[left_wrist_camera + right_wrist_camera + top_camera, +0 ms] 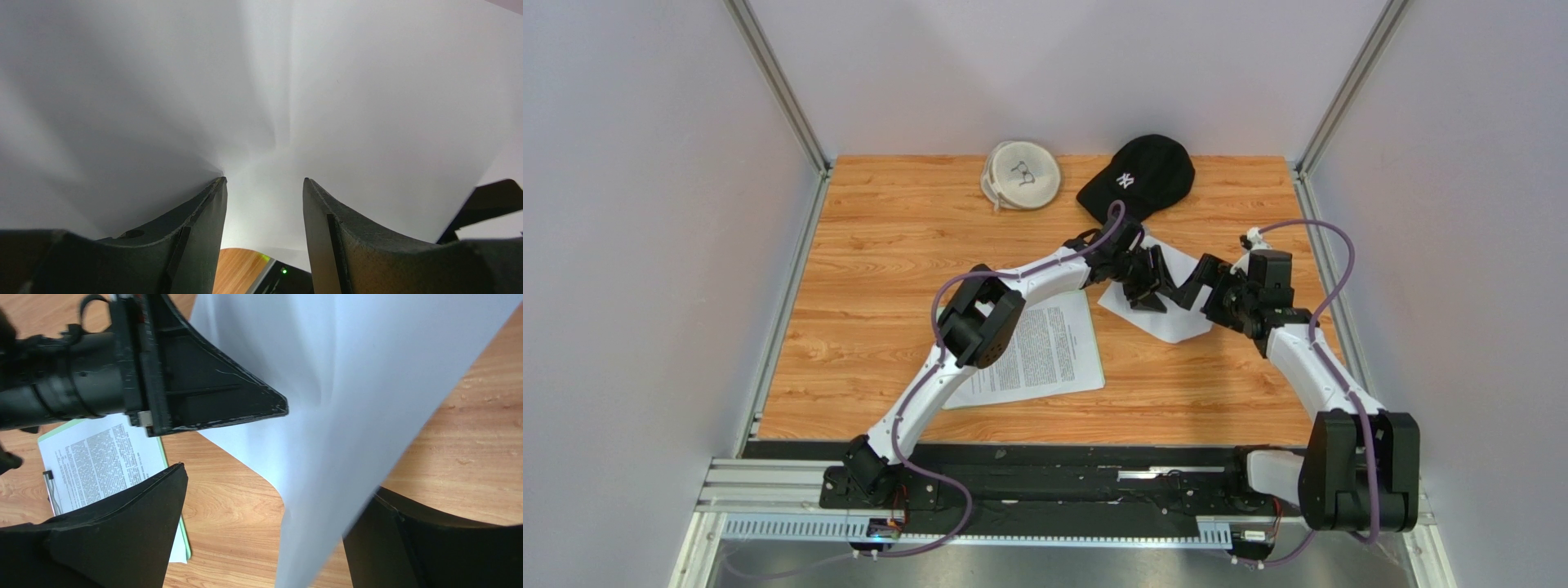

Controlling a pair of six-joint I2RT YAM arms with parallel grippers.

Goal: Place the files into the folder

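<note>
One of the files lies text side up (1044, 349) (98, 459) on the pale green folder (185, 540), whose clip (49, 490) is at its left end in the right wrist view. A blank white sheet (1167, 316) (344, 92) (344, 404) is bent up off the table between both grippers. My left gripper (1136, 279) (263, 179) has its jaws apart, tips against this sheet, with nothing between them. My right gripper (1201, 292) (279, 481) stands wide open, and the sheet's lower edge hangs between its fingers. One left finger (209, 398) shows over the sheet.
A black cap (1140, 172) and a white round case (1021, 175) lie at the far edge of the wooden table (879, 257). Metal frame posts and grey walls close in the left and right sides.
</note>
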